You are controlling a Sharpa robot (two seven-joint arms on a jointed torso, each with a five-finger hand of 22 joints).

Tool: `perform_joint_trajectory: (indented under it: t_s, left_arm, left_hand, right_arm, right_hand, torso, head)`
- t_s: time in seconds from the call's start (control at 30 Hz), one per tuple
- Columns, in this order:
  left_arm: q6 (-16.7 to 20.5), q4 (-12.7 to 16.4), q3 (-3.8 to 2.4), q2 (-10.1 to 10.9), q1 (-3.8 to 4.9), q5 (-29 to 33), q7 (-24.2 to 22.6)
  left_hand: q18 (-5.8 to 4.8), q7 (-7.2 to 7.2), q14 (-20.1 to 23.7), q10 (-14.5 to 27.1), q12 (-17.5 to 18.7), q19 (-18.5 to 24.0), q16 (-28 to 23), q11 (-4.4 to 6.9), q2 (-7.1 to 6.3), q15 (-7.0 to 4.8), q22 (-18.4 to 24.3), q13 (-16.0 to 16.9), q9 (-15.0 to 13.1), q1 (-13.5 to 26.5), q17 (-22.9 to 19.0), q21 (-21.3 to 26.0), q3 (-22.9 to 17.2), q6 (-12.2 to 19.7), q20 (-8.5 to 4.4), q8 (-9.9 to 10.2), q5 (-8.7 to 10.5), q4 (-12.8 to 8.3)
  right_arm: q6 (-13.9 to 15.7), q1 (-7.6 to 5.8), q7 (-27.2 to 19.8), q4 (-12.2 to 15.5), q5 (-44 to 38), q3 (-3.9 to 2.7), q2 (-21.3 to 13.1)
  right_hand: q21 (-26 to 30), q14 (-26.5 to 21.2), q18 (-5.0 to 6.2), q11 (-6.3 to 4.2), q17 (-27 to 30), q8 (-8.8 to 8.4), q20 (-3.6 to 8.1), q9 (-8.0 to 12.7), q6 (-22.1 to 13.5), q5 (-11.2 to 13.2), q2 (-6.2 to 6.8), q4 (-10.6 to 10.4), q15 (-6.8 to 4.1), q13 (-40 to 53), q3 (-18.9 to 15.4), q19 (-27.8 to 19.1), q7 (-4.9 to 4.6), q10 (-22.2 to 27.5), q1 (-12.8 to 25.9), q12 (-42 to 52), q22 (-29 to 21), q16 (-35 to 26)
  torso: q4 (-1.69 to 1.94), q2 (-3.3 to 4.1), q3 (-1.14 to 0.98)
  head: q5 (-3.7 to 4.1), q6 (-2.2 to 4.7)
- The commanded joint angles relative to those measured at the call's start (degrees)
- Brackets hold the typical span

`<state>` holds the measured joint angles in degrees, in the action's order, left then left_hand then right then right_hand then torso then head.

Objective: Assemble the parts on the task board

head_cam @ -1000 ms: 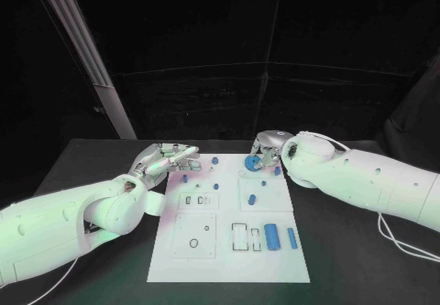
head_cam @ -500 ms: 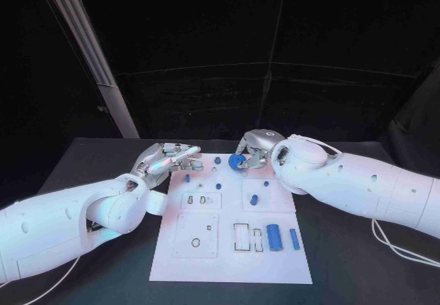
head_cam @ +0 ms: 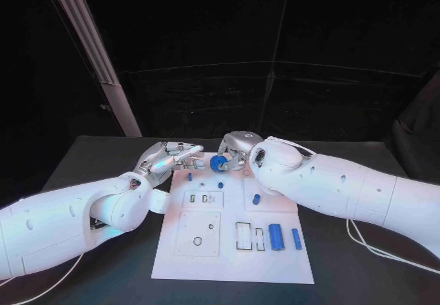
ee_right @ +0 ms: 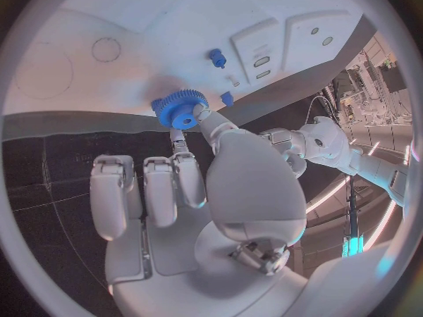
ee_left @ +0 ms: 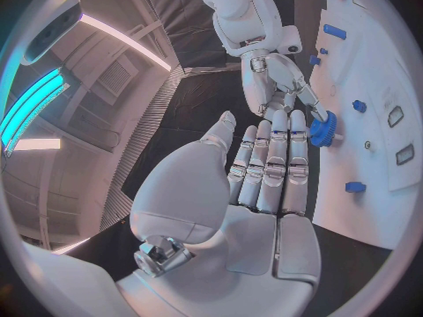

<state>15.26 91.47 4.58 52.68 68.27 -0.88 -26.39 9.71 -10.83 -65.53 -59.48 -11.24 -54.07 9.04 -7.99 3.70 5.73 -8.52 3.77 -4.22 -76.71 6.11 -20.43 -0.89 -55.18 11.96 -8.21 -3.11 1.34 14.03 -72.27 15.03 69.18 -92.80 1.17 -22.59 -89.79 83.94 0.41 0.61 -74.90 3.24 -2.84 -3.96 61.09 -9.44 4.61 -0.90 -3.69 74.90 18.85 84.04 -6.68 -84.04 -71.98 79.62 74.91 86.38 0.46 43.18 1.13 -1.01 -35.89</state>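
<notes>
Pinching the blue gear (ee_right: 179,110), right hand (head_cam: 234,150) fingers (ee_right: 180,158) hold it above the task board (head_cam: 229,254).

No text, label, brand, number or sign can be read in any view; the task board (head_cam: 234,254) bears only outlines and small marks, with no legible writing
</notes>
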Motion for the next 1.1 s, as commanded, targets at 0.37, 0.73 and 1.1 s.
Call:
perform_joint_trajectory:
  t_s: [0.37, 0.73, 1.1]
  left_arm:
    - [-0.7, 0.0, -0.06, -0.3, 0.1, -0.2, -0.1]
    - [-0.8, -0.1, -0.06, -0.3, 0.1, -0.2, 0.1]
    - [-0.8, -0.1, -0.06, -0.3, 0.11, -0.2, 0.2]
  left_hand:
    - [0.69, -0.29, 0.0, -0.2, 0.2, 0.2, -0.4, -0.36, 0.34, 0.24, 0.1, -0.1, 0.0, -0.3, 0.0, 0.1, 0.1, -0.2, 0.11, 0.2, -0.19, -0.4]
    - [0.69, -0.29, 0.0, -0.2, 0.2, 0.2, -0.4, -0.36, 0.34, 0.24, 0.1, -0.1, 0.0, -0.3, 0.0, 0.1, 0.1, -0.2, 0.11, 0.2, -0.19, -0.4]
    - [0.69, -0.29, 0.0, -0.2, 0.2, 0.2, -0.4, -0.36, 0.34, 0.24, 0.1, -0.1, 0.0, -0.3, 0.0, 0.1, 0.1, -0.2, 0.11, 0.2, -0.19, -0.4]
  right_arm:
    - [-2.2, 0.36, 1.9, -1.8, -1.6, 0.8, 2.2]
    - [0.8, 0.42, 3.1, -2.4, -2.0, 0.84, 2.7]
    - [-2.1, 0.42, 3.0, -2.6, -1.7, 0.85, 2.9]
  right_hand:
    - [-0.2, 4.1, -0.41, -0.09, -6.1, 0.31, -0.15, -1.3, 2.4, 0.1, 0.47, 0.0, 0.22, 3.4, 0.7, 6.0, 1.48, 0.0, 1.3, -0.5, 15.1, -0.4]
    - [-0.2, 3.8, -0.41, 1.29, -5.0, 0.21, -1.14, -0.1, -5.0, 6.3, 3.4, -1.3, 1.32, 0.5, 0.5, 6.0, -0.04, 1.8, 4.5, -3.5, 15.1, -1.0]
    - [-0.2, 3.8, -0.41, 1.8, -4.8, 0.3, -1.55, 0.2, -8.2, 6.7, 5.86, -3.3, 1.72, -0.3, -0.7, 6.0, -0.6, 2.4, 5.6, -4.4, 15.1, -1.2]
  torso:
    - [-0.23, -0.05, -0.08]
    - [-0.24, -0.07, -0.08]
    - [-0.24, -0.07, -0.09]
  head:
    - [-0.3, -0.28]
    - [-0.24, -0.2]
    - [-0.2, -0.28]
